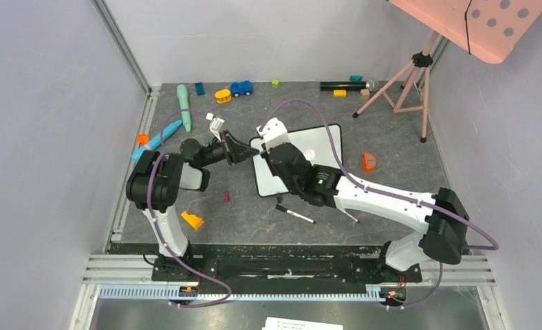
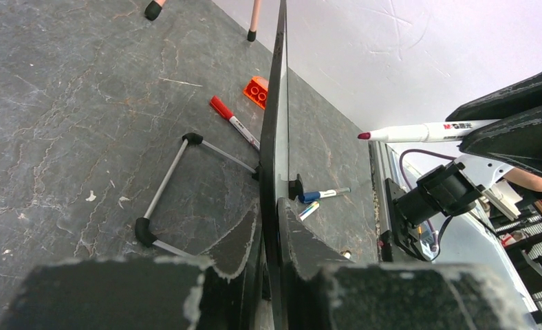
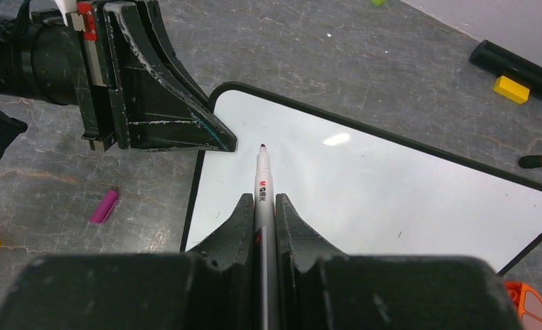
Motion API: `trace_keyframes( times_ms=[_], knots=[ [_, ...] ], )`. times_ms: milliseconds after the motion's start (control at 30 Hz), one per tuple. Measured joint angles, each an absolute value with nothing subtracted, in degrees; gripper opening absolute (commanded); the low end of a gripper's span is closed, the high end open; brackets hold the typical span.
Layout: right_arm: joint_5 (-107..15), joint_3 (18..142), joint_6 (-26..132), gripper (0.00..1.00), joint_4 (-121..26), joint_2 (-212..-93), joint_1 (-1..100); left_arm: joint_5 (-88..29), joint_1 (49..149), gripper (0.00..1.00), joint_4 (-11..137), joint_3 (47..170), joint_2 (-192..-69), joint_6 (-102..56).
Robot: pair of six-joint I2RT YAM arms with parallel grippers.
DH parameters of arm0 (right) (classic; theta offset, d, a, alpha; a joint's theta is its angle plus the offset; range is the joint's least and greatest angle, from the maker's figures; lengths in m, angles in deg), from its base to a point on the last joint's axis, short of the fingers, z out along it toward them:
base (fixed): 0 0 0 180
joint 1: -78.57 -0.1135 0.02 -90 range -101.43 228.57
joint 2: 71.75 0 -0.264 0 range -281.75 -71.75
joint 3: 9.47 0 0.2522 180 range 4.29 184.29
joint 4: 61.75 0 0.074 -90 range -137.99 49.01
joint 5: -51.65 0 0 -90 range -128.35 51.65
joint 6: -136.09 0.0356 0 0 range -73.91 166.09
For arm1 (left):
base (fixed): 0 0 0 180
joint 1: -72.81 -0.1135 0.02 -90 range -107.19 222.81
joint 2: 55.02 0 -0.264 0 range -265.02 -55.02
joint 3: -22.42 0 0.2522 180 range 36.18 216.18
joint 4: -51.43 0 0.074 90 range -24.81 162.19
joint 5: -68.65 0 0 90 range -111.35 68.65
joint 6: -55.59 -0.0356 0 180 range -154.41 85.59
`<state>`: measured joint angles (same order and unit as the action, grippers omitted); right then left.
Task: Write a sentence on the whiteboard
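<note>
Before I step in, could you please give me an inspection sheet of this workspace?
Surface: dark grey table, scuffed.
Job's things: whiteboard blank, nothing written yet.
Clutter: toy car, yellow block, orange wedge, loose pen.
Grippers: left gripper clamps the whiteboard's edge; right gripper holds a marker, tip over the board.
Cables: purple cable arcs over the board.
Surroundings: grey walls; pink tripod.
</note>
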<state>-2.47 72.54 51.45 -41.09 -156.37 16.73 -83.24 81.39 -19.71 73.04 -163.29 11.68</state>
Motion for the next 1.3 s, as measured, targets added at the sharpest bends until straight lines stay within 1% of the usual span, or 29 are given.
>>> trace_keyframes(
  times_ms=[67,100,133,167,1300],
  knots=[
    [-2.49,72.76,51.23,0.0,-41.09,-156.81,16.93,-83.24,81.23,0.12,-19.71,72.64,-163.01,11.68],
    [-2.49,72.93,51.08,0.0,-41.11,-157.12,16.99,-83.22,81.17,0.09,-19.71,72.51,-162.9,11.7],
    [-2.49,73.09,50.93,0.0,-41.09,-157.4,17.06,-83.24,81.12,0.03,-19.67,72.43,-162.83,11.7],
    [-2.51,73.35,50.8,0.0,-41.07,-157.79,17.14,-83.22,81.08,0.02,-19.67,72.36,-162.77,11.7],
    [-3.54,76.5,49.44,0.0,-42.36,-162.73,18.91,-83.02,80.75,0.02,-19.67,71.95,-162.42,11.74]
  ],
)
